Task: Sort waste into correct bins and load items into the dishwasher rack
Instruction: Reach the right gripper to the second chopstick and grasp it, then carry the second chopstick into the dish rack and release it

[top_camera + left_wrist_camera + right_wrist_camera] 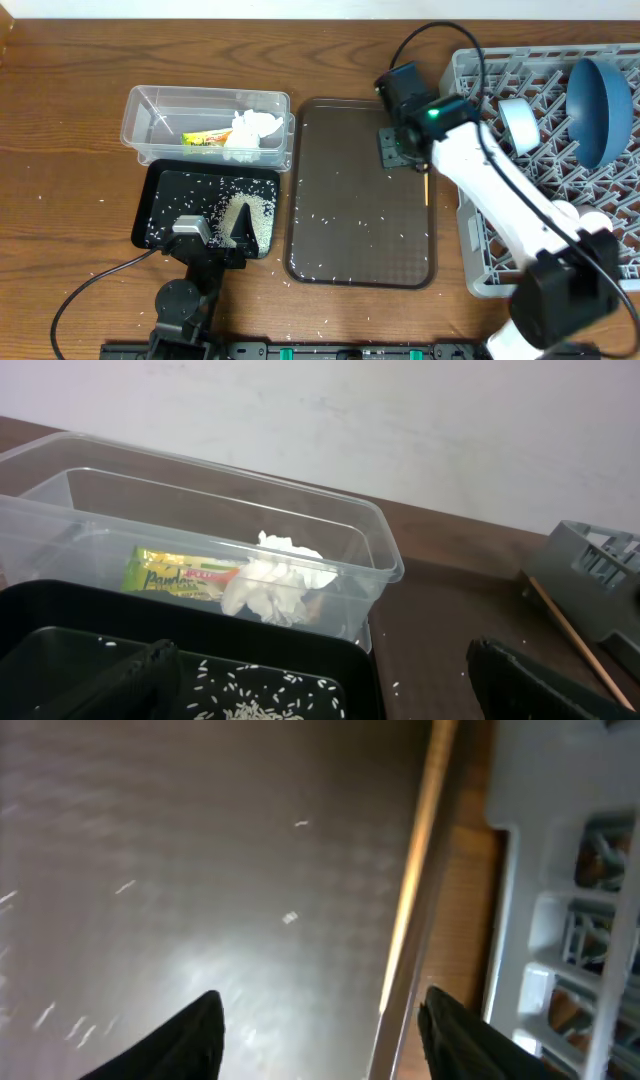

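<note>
The right pincer [322, 1012] hangs partly open just beside the thin wooden chopstick [412, 920], which lies along the dark brown textured serving tray's [200, 870] edge near the grey lattice dishwasher rack [560, 870], apparently ready to straddle it.

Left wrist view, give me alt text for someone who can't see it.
A clear tub holds a yellow-green wrapper and crumpled tissue. In front, a black tray carries rice grains, between the open jaws of the left gripper.
</note>
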{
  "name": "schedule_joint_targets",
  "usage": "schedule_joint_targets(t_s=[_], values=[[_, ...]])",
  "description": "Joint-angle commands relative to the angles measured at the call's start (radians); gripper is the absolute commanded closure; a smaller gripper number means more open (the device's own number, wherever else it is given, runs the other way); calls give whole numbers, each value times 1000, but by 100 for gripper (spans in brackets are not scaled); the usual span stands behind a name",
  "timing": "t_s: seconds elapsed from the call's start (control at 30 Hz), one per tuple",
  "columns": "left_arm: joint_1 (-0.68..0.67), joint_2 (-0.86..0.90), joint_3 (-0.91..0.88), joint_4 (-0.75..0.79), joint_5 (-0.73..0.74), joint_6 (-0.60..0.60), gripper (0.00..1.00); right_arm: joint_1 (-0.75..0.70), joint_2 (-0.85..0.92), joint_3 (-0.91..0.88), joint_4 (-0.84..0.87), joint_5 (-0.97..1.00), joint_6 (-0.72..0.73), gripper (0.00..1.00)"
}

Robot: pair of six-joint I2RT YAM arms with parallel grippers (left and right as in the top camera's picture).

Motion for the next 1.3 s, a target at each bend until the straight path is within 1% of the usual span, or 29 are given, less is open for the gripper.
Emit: schedule_joint_targets(t_s=[0.0,0.07,0.17,0.23,0.37,0.43,0.5,0.57,0.67,0.77,0.9,0.93,0.97,1.0,1.1,1.27], values=[[5,-5,-28,-23,-11,2,6,-27,80,-19,32,161,121,38],[5,-5,-28,-23,-11,2,6,-41,112,-19,65,156,118,40],[5,-5,-28,-23,-11,2,6,-57,158,-19,101,153,102,46],[5,-5,-28,-23,-11,2,6,-63,185,-19,112,148,92,52],[5,-5,-28,-23,-11,2,6,-75,245,-19,126,154,93,55],[5,-5,-28,-23,-11,2,6,-80,275,-19,135,145,93,54],[5,-5,-28,-23,-11,2,6,-87,305,-19,138,130,92,59],[5,-5,-28,-23,-11,2,6,-92,328,-19,131,128,92,61],[5,-5,-28,-23,-11,2,6,-97,341,-19,115,123,93,65],[5,-5,-28,-23,-11,2,6,-96,341,-19,102,118,93,73],[5,-5,-28,-23,-11,2,6,-97,341,-19,84,82,92,78],[5,-5,-28,-23,-11,2,6,-97,341,-19,84,64,85,82],[5,-5,-28,-23,-11,2,6,-97,341,-19,89,33,63,94],[5,-5,-28,-23,-11,2,6,-97,341,-19,94,4,42,99],[5,-5,-28,-23,-11,2,6,-95,336,-14,106,-87,-26,99],[5,-5,-28,-23,-11,2,6,-95,269,-10,116,-197,-42,99]])
